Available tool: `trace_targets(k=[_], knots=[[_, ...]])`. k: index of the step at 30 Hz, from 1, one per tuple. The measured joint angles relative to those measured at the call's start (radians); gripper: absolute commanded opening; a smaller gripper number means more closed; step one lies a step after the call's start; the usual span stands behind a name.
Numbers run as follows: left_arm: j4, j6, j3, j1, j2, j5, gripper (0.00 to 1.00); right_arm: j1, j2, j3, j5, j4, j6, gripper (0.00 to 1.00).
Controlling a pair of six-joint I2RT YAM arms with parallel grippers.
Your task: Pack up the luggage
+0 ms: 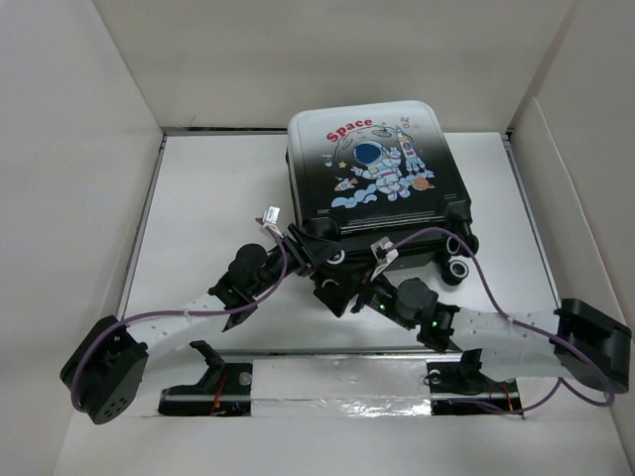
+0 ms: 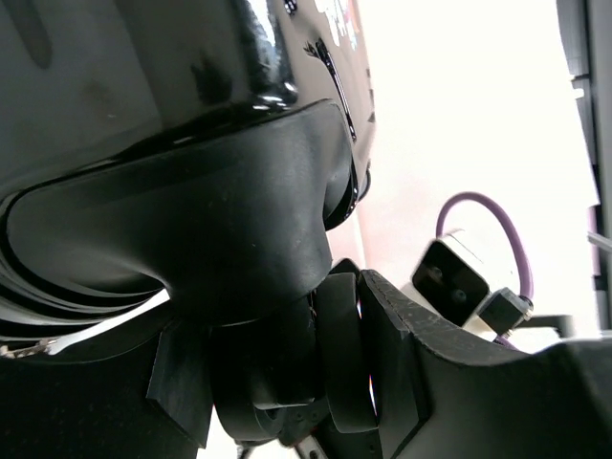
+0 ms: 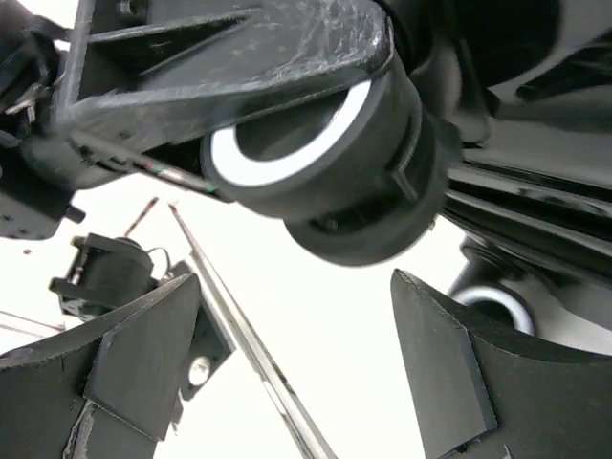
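Note:
The luggage (image 1: 377,164) lies shut and flat at the back middle of the table, astronaut and red "Space" print facing up, wheels toward me. My left gripper (image 1: 311,250) is at its near left corner. In the left wrist view the gripper (image 2: 287,378) is shut on a black wheel (image 2: 330,354) under the glossy shell (image 2: 143,86). My right gripper (image 1: 347,295) sits just in front of that corner. In the right wrist view it (image 3: 292,368) is open and empty, just below a white-ringed wheel (image 3: 316,158). A second wheel (image 3: 492,304) shows at the right.
White walls (image 1: 79,149) enclose the table on the left, back and right. The suitcase's other wheels (image 1: 454,270) stick out at its near right corner. A taped strip and the arm mounts (image 1: 337,392) run along the near edge. Purple cables (image 1: 476,258) loop over both arms.

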Motion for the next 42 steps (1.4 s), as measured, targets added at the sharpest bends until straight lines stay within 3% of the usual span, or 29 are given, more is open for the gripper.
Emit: trace_targets(k=[5, 10, 22, 28, 33, 36, 37, 38, 39, 40, 41, 42], knots=[[0.090, -0.047, -0.022, 0.023, 0.034, 0.047, 0.00, 0.007, -0.130, 0.019, 0.098, -0.223, -0.076, 0.93], [0.118, -0.061, -0.033, 0.032, 0.041, 0.061, 0.00, 0.007, -0.098, 0.126, 0.181, -0.367, -0.168, 0.93], [0.201, -0.091, -0.065, 0.053, 0.060, 0.092, 0.00, 0.008, 0.017, 0.288, 0.223, -0.374, -0.318, 0.93], [0.232, -0.097, -0.079, 0.068, 0.066, 0.101, 0.00, 0.021, 0.115, 0.312, 0.242, -0.342, -0.348, 0.86], [0.233, -0.097, -0.084, 0.079, 0.064, 0.098, 0.00, 0.027, 0.146, 0.314, 0.284, -0.293, -0.362, 0.75], [0.242, -0.097, -0.092, 0.086, 0.061, 0.092, 0.00, 0.026, 0.160, 0.314, 0.303, -0.263, -0.362, 0.60], [0.244, -0.097, -0.093, 0.087, 0.059, 0.092, 0.00, 0.026, 0.164, 0.314, 0.308, -0.253, -0.367, 0.52], [0.246, -0.097, -0.096, 0.088, 0.056, 0.089, 0.00, 0.026, 0.166, 0.314, 0.308, -0.246, -0.369, 0.33], [0.246, -0.097, -0.096, 0.088, 0.055, 0.088, 0.01, 0.027, 0.168, 0.314, 0.308, -0.242, -0.370, 0.29], [0.244, -0.096, -0.096, 0.090, 0.053, 0.088, 0.07, 0.026, 0.169, 0.314, 0.308, -0.241, -0.373, 0.26], [0.240, -0.095, -0.096, 0.092, 0.050, 0.089, 0.26, 0.026, 0.170, 0.314, 0.308, -0.239, -0.373, 0.21], [0.231, -0.093, -0.096, 0.093, 0.044, 0.090, 0.37, 0.027, 0.171, 0.314, 0.307, -0.236, -0.374, 0.18]])
